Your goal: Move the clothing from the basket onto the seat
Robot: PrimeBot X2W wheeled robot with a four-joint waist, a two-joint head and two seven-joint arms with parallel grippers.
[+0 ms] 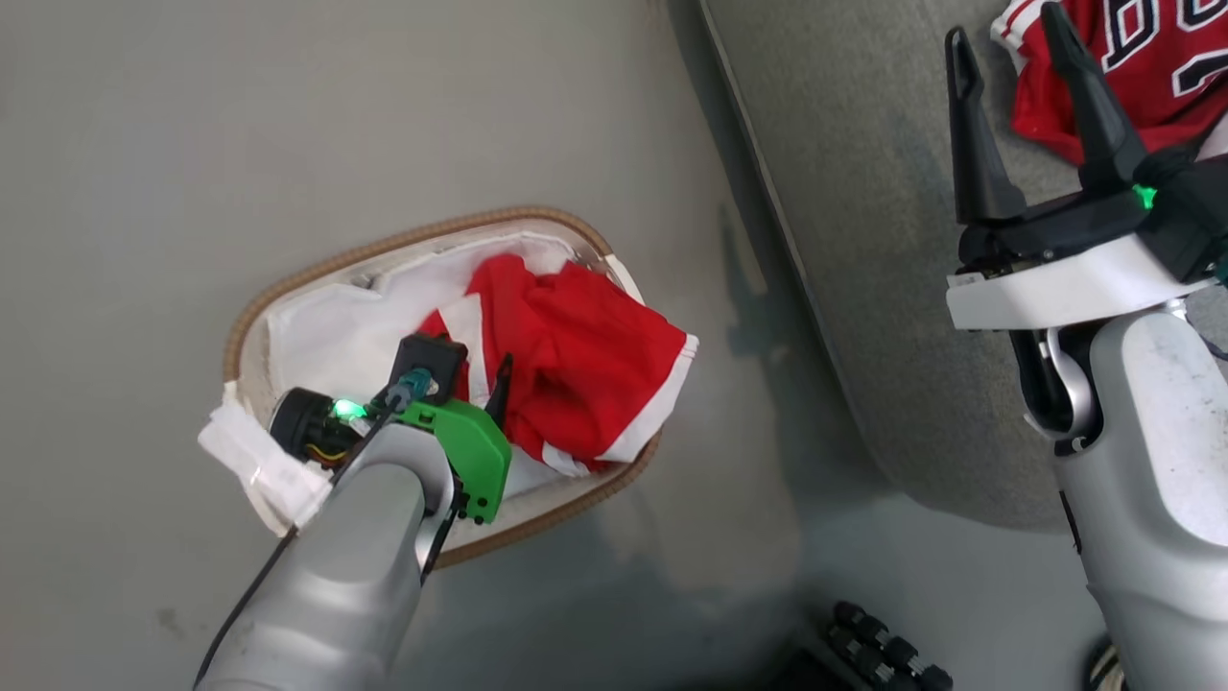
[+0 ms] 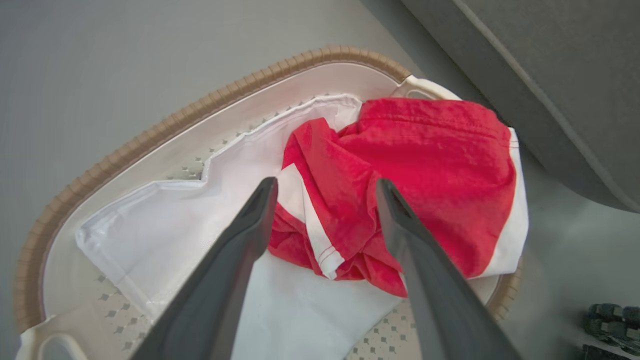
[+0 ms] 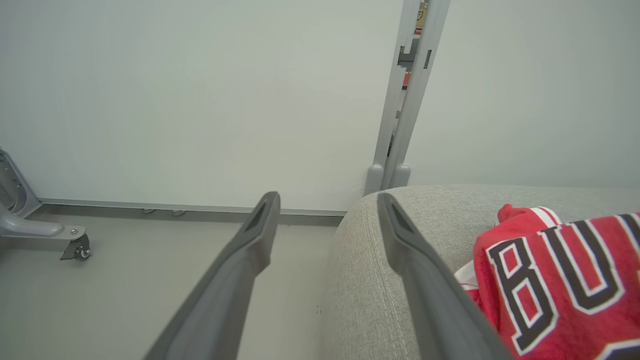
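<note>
Where shorts (image 1: 585, 365) overhang basket (image 1: 317, 274) rim, left claw (image 2: 326, 182) gapes.

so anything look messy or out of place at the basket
The red shiny shorts with white trim sag over the brown woven rim of the oval cream plastic basket on the side toward the grey sofa cushion, and the white fabric liner lies crumpled inside, pulled off the wall.

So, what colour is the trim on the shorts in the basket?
White, on red shorts; the left wrist view shows it best.
</note>
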